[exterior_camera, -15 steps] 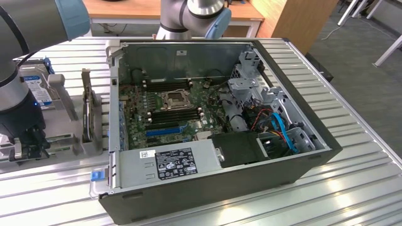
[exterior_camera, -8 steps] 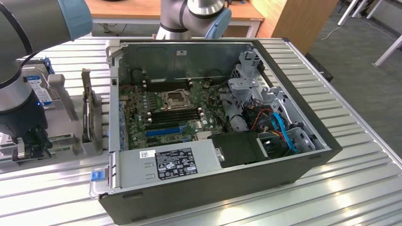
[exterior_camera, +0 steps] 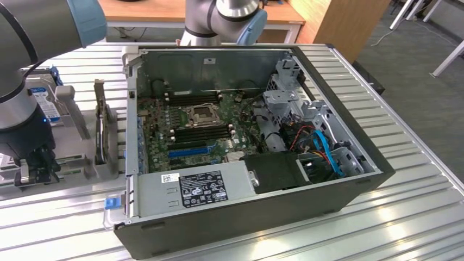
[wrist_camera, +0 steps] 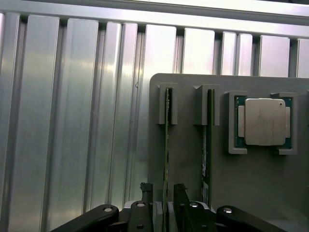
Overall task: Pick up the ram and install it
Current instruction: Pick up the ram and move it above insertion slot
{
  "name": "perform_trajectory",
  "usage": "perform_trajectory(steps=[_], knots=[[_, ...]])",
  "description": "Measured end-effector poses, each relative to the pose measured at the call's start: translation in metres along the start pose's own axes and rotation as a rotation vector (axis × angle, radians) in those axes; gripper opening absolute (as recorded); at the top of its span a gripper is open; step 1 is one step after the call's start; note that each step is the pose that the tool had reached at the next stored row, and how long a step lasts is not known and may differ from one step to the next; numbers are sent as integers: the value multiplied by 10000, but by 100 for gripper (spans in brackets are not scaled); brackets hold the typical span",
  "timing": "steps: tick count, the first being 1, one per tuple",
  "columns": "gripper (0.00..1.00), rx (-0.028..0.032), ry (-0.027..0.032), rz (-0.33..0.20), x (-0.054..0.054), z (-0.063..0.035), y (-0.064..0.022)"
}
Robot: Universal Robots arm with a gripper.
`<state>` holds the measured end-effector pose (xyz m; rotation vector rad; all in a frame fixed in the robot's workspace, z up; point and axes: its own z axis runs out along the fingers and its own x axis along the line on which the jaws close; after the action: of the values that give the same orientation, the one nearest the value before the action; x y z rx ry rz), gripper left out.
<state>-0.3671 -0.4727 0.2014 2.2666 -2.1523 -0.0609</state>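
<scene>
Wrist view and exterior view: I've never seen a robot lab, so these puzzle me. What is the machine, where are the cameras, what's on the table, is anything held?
The machine is one robot arm ending in a gripper. The exterior view comes from a camera off the arm, the wrist view from one on its wrist. On the ribbed metal table sit an open computer case and a grey holder carrying the ram, a second stick and a processor chip. The open fingers stand either side of the ram; nothing is held.
</scene>
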Motion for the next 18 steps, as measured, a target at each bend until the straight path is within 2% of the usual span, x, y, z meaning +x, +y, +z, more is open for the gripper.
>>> perform_trajectory(steps=[18], knots=[[31, 1, -1, 1, -11, 3, -1]])
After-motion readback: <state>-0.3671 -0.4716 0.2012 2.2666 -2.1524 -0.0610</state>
